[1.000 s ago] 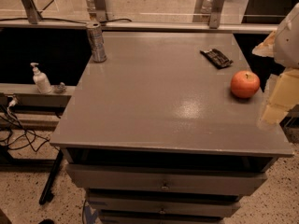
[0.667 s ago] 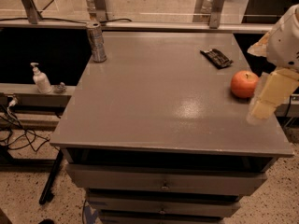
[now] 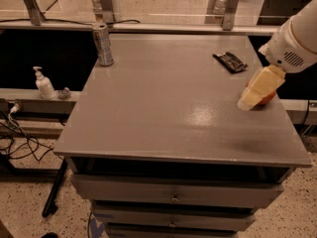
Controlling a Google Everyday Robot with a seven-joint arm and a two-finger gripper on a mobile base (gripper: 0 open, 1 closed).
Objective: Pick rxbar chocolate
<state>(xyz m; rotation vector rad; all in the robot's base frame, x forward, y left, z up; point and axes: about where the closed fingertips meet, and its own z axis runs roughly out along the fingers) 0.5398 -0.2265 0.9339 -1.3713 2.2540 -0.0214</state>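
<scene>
The rxbar chocolate [image 3: 230,62] is a small flat dark bar lying at the back right of the grey table [image 3: 163,108]. My gripper [image 3: 251,98], cream-coloured under the white arm [image 3: 295,41], hangs over the right side of the table. It is in front of and to the right of the bar, apart from it. It covers most of the red-orange apple [image 3: 268,99], of which only a sliver shows.
A silver metal can [image 3: 102,44] stands at the table's back left corner. A soap dispenser [image 3: 44,84] sits on a low ledge to the left. Cables lie on the floor at the left. Metal posts and a rail run behind the table.
My gripper has moved left and inward over the table. It now covers the apple, which showed fully before. The bar, the apple and the can have not moved.
</scene>
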